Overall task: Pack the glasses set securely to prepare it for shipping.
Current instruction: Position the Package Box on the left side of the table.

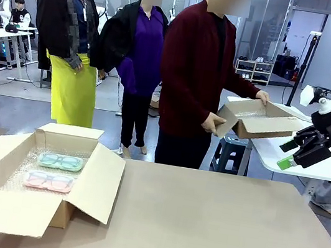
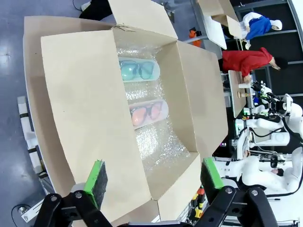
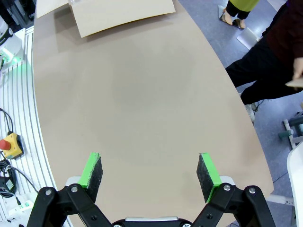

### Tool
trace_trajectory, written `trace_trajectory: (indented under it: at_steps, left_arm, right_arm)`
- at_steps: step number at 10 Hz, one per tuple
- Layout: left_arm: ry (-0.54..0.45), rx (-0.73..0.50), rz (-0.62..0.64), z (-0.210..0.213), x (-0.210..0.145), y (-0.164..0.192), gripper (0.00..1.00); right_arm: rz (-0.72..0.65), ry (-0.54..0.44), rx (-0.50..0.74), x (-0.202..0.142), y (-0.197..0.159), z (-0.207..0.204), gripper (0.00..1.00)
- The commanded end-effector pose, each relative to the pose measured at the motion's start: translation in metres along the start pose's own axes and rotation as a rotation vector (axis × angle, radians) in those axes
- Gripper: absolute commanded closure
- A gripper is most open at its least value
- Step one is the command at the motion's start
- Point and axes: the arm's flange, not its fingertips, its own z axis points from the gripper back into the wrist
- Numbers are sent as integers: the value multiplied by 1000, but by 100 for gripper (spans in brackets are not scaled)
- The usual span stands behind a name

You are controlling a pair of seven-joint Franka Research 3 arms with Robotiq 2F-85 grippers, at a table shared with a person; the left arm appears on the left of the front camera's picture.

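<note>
The glasses set lies inside an open cardboard box [image 1: 99, 183] on bubble wrap: a mint-green case [image 1: 61, 161] behind a pink case [image 1: 48, 181]. From above, the left wrist view shows the mint-green case [image 2: 138, 69] and the pink case [image 2: 148, 112] side by side in the box [image 2: 80, 109]. My left gripper [image 2: 154, 178] hangs open above the box's near end, holding nothing. My right gripper [image 1: 294, 154] is raised at the right, high over the table's right edge, open and empty; its own view shows the right gripper [image 3: 150, 171] over bare tabletop.
A person in a dark red top stands at the far side, both hands on a second open cardboard box [image 1: 260, 120] resting on a white side table [image 1: 323, 164]. The brown tabletop [image 1: 211, 232] stretches right of the packing box. A red stop button [image 3: 10, 142] sits beside the table.
</note>
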Motion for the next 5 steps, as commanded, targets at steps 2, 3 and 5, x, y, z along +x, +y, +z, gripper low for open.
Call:
trace_trajectory:
  at_steps: [2,3,5]
  left_arm:
    - [-9,-13,-5,5,2,-1,0]
    - [-9,-13,-5,5,2,-1,0]
    - [-9,-13,-5,5,2,-1,0]
  right_arm:
    - [-24,2,-10,5,0,0,0]
    - [-24,2,-10,5,0,0,0]
    - [-24,2,-10,5,0,0,0]
